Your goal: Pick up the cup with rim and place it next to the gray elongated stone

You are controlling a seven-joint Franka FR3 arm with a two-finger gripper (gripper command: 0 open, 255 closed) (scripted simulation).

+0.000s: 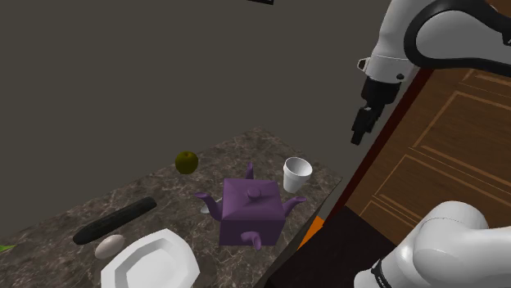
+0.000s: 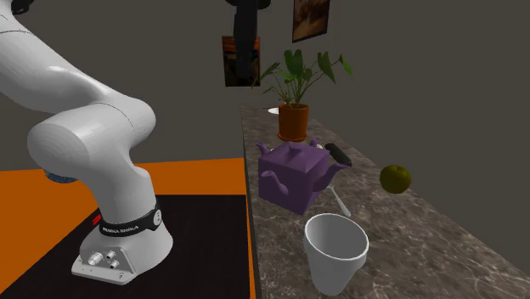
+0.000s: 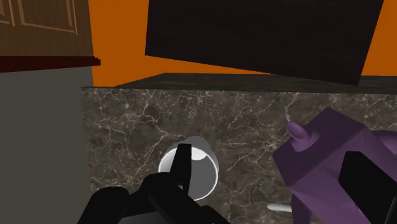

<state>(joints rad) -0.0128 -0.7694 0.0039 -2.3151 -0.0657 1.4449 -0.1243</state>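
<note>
None of the task's steps looks done: the white cup [image 1: 297,173] stands upright on the marble counter [image 1: 270,151], just beside the purple teapot [image 1: 250,209], untouched. The gripper [image 1: 358,133] hangs well above it, fingers spread and empty. Grasp, lift and carry all remain. The pale oval beside the white plate [image 1: 151,262] is probably the gray stone [image 1: 110,245], well apart from the cup.

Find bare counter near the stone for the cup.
Crowded: the stone sits close between black bar and plate. Free counter: the patch bordered by bar, fruit and purple teapot; also the strip on the shoulder view's left of the stone.
</note>
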